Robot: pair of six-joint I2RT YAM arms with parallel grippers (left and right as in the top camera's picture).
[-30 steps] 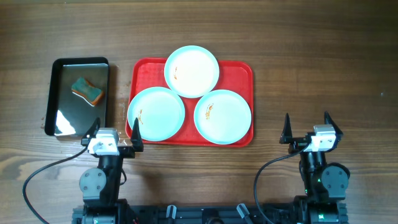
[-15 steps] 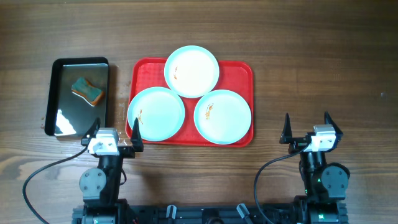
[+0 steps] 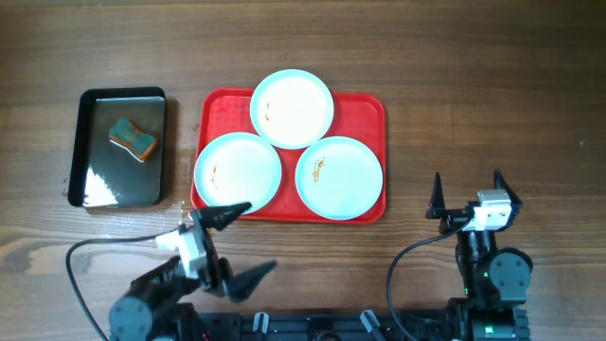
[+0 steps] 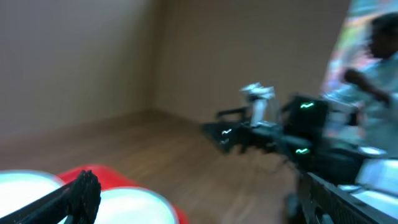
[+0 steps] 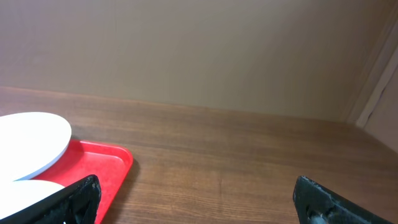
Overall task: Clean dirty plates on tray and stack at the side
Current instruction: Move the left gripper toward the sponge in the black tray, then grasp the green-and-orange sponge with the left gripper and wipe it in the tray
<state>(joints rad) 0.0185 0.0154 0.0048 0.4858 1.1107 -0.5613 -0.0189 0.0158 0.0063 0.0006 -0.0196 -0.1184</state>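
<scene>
The three smeared plates (image 3: 238, 172) are seen lying on the red tray (image 3: 371, 106), just past the wide-open left claw (image 3: 262, 235), which is placed nearer to them than the wide-open right claw (image 3: 468, 176).

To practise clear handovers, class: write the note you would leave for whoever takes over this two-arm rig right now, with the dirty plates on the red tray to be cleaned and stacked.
Left pincer: open, empty, turned sideways by the near-left corner of the red tray.
Right pincer: open, empty, to the right of the tray.
Plates: all on the tray, far plate, near-left plate, near-right plate; each shows an orange smear.
Sponge: lying in the black tray at the left.
Done: nothing yet.
Left: pick up the sponge, wipe all three plates, stack them beside the tray.
</scene>
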